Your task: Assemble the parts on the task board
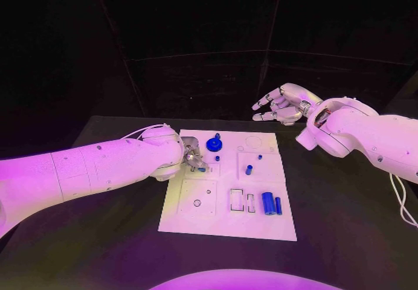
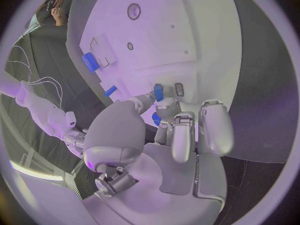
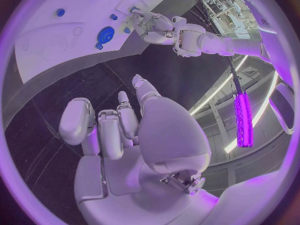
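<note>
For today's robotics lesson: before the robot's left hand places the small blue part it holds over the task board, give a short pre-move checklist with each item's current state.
1. Left hand holds a small blue part at its fingertips: ok.
2. Left hand is over the task board: ok.
3. Right hand is off the board, raised beyond its far edge, holding nothing: ok.
4. Round blue part lies close to the left hand; enough room to avoid it: cannot tell.
5. Two long blue parts lie at the board's near right, away from the hand: ok.
6. Held part lined up with its slot: cannot tell.
</note>
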You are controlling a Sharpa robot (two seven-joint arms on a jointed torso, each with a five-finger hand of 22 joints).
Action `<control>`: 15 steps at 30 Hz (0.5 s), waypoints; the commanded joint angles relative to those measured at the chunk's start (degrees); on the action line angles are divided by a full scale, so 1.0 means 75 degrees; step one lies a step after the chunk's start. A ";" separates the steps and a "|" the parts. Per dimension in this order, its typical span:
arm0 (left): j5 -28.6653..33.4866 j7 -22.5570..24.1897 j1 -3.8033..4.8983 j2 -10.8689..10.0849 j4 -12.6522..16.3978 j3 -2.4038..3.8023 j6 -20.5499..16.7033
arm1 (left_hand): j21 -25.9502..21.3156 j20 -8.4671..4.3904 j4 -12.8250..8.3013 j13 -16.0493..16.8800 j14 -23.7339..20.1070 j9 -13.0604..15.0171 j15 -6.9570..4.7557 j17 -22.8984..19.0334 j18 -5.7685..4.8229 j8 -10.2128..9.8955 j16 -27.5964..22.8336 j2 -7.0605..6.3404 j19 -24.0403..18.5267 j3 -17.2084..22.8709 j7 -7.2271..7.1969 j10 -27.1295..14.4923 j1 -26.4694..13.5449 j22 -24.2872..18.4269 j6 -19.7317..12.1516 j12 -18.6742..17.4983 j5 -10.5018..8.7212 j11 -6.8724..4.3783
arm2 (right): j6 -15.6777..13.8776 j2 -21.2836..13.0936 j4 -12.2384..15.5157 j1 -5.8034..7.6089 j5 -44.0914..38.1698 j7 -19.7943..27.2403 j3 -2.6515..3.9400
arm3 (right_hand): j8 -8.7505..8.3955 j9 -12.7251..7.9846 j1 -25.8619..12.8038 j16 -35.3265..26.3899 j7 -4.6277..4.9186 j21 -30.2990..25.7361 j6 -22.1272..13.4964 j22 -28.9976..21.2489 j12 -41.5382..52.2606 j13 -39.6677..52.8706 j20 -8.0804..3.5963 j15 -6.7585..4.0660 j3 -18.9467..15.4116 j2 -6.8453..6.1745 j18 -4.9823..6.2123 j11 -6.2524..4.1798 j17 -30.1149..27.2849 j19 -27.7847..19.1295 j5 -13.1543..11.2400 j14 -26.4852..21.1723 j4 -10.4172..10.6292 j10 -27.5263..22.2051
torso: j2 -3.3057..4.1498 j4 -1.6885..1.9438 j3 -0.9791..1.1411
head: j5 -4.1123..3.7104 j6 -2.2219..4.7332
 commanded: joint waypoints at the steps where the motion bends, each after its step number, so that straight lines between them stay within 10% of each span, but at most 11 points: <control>1: -0.0148 -0.0150 -0.0027 -0.0029 0.0008 -0.0023 0.0242 | 0.0026 -0.0018 -0.1177 -0.0011 0.0795 -0.0027 -0.0011 0.2012 -0.0136 0.0040 0.0023 0.0042 0.0060 0.1204 -0.0029 0.0044 0.0008 0.0006 0.0007 -0.0019 0.0040 -0.0017 | 0.0065 0.0009 -0.0007 0.0013 -0.0021 0.0050 0.0003 | 0.0036 -0.0009 -0.0028 -0.0031 0.0004 -0.0031 0.0066 -0.0009 -0.0040 -0.0008 0.0017 -0.0048 0.0000 0.0003 0.0139 0.0004 0.0324 -0.0056 0.0036 0.0433 0.0022 -0.0027 | 0.0002 0.0002 -0.0003 | 0.0004 -0.0010; 15: -0.0089 -0.0133 -0.0027 0.0005 -0.0003 -0.0023 0.0344 | 0.0040 -0.0018 -0.1189 -0.0013 0.0795 -0.0018 -0.0012 0.2012 -0.0141 0.0051 0.0023 0.0033 0.0066 0.1228 -0.0030 0.0049 0.0003 0.0030 0.0011 -0.0018 0.0039 -0.0017 | 0.0090 0.0037 -0.0027 0.0012 -0.0025 0.0056 0.0003 | 0.0036 -0.0009 -0.0024 -0.0033 0.0003 -0.0035 0.0066 -0.0015 -0.0046 -0.0016 0.0016 -0.0049 0.0002 0.0005 0.0140 0.0003 0.0321 -0.0058 0.0035 0.0433 0.0021 -0.0033 | 0.0003 0.0000 0.0004 | -0.0002 -0.0033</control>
